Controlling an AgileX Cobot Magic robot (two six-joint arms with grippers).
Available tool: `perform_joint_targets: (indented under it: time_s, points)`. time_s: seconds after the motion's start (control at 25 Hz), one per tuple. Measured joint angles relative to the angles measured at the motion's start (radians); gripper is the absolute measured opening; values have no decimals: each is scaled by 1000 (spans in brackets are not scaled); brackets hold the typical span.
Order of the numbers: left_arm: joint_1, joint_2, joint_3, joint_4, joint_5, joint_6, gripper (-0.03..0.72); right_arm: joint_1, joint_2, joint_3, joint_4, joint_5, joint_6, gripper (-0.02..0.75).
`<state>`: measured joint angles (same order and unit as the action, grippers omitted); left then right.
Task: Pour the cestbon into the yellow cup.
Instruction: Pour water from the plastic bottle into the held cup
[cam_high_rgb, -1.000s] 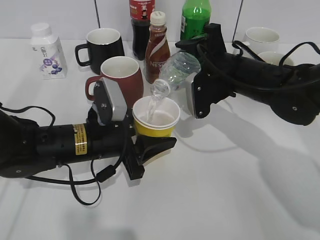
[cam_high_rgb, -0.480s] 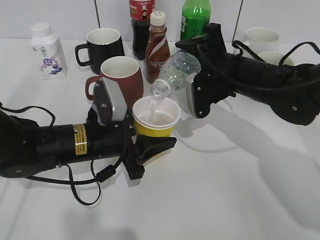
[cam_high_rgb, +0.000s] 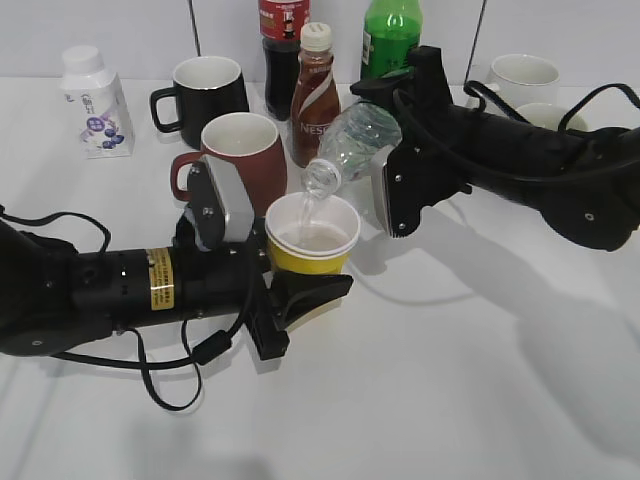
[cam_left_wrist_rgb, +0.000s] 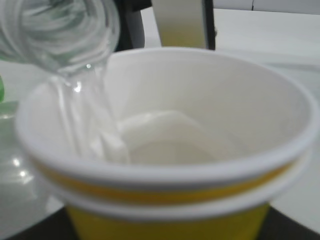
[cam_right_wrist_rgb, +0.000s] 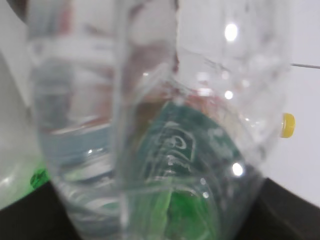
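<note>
My left gripper (cam_high_rgb: 300, 290) is shut on the yellow cup (cam_high_rgb: 312, 240), a small yellow paper cup with a white rim, held upright at the table's middle. The cup fills the left wrist view (cam_left_wrist_rgb: 165, 200), with water in its bottom. My right gripper (cam_high_rgb: 395, 165) is shut on the cestbon (cam_high_rgb: 355, 140), a clear ribbed bottle, tipped with its open neck down over the cup's far rim. A thin stream of water falls from the neck into the cup. The bottle fills the right wrist view (cam_right_wrist_rgb: 165, 150), the green soda bottle behind it showing through the plastic.
A dark red mug (cam_high_rgb: 243, 155) stands just behind the cup. A brown Nescafe bottle (cam_high_rgb: 314, 95), a cola bottle (cam_high_rgb: 282, 50) and a green soda bottle (cam_high_rgb: 388, 35) stand at the back. A black mug (cam_high_rgb: 205, 92), a white milk bottle (cam_high_rgb: 96, 103) and white cups (cam_high_rgb: 522, 80) are also there.
Water keeps running from the bottle into the cup and the level in the cup has risen a little. Neither arm has visibly moved.
</note>
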<state>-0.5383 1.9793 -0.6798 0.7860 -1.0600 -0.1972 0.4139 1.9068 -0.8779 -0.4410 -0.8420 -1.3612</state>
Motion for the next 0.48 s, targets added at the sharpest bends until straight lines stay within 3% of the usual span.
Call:
perform_joint_targets:
  time_s: [0.48]
  points:
    - [0, 0, 0, 0, 2, 0, 377, 0, -2, 0, 2, -1, -27, 475]
